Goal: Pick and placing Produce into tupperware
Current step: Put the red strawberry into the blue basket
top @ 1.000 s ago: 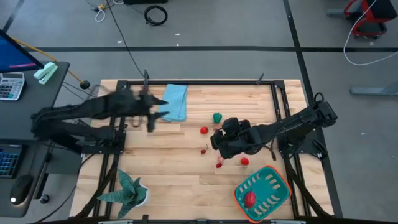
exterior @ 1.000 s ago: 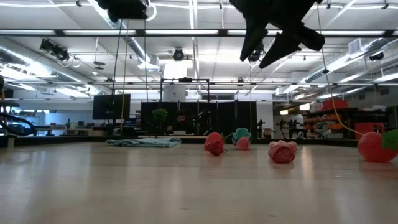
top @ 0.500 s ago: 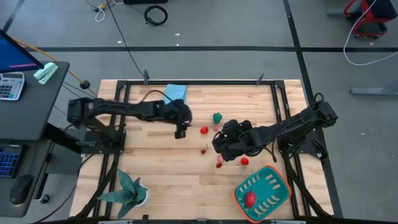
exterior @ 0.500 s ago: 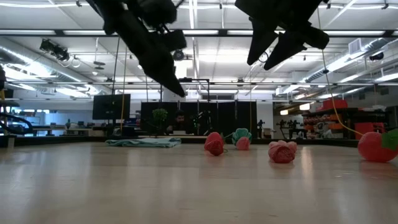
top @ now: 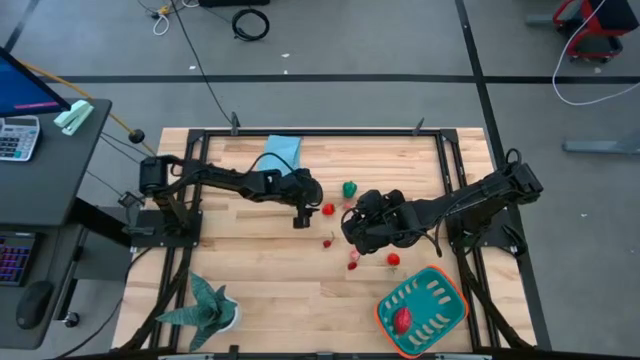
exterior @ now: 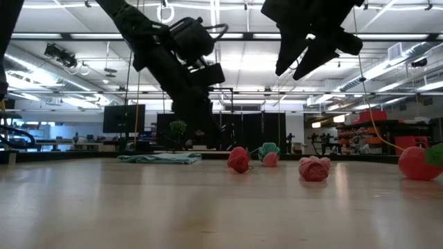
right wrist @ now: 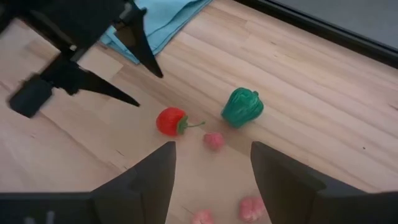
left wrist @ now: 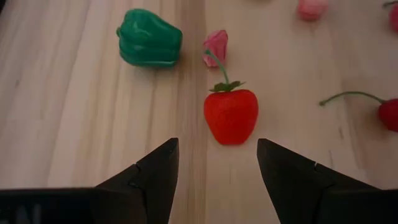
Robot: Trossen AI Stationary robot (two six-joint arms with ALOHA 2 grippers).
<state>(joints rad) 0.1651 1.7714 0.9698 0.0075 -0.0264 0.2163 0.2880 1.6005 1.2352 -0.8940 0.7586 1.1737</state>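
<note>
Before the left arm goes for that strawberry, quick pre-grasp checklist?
1. Left pincer open: ok, fingers spread wide.
2. Strawberry lined up between the fingers: ok, centred just ahead of the tips.
3. Room around it: ok, green pepper and pink piece lie beyond it, apart from it.
4. Right pincer out of the way: ok, open, hovering on the strawberry's other side.
5. Tupperware ready: ok, one red piece inside, room left.
6. Pincer height over table: still a little above it.
</note>
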